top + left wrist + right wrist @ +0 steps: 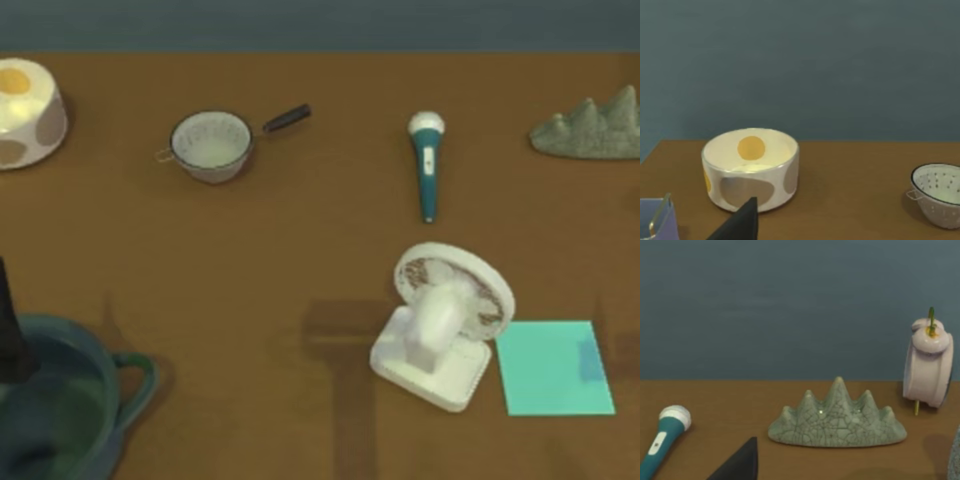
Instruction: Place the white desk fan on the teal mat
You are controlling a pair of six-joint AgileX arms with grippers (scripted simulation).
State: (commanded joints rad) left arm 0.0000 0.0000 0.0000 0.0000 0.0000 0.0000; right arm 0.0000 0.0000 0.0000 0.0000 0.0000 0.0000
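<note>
1. Stood on the brown table (250,260), right of centre in the top view: white desk fan (445,325), its grilled head tilted toward the far side, its chunky base toward the near side.
2. Lay flat just beside the fan's base, on its right: teal mat (553,367), bare, with a small darker patch near its right edge. Fan's base close to the mat's left edge but not on it.
3. Lay beyond the fan, near the far side: white-and-teal microphone (427,163), head pointing away; seen also in the right wrist view (662,440).
4. Sat at the far right edge: grey-green ridged ceramic piece (590,130), shown close in the right wrist view (836,419), with a pale pink alarm clock (928,365) beside it.
5. Stood far left of centre: small white colander with a dark handle (212,145), also seen in the left wrist view (939,194); at the far left corner, a cream bowl with orange spots (28,112), (751,167).
6. Filled the near left corner: large dark teal pot (60,405), with a dark part of the left arm (10,330) over it.
7. Left pincer: only a dark tip (742,222) visible; cannot tell apart or together.
8. Right pincer: only a dark tip (742,462) visible; cannot tell either.
</note>
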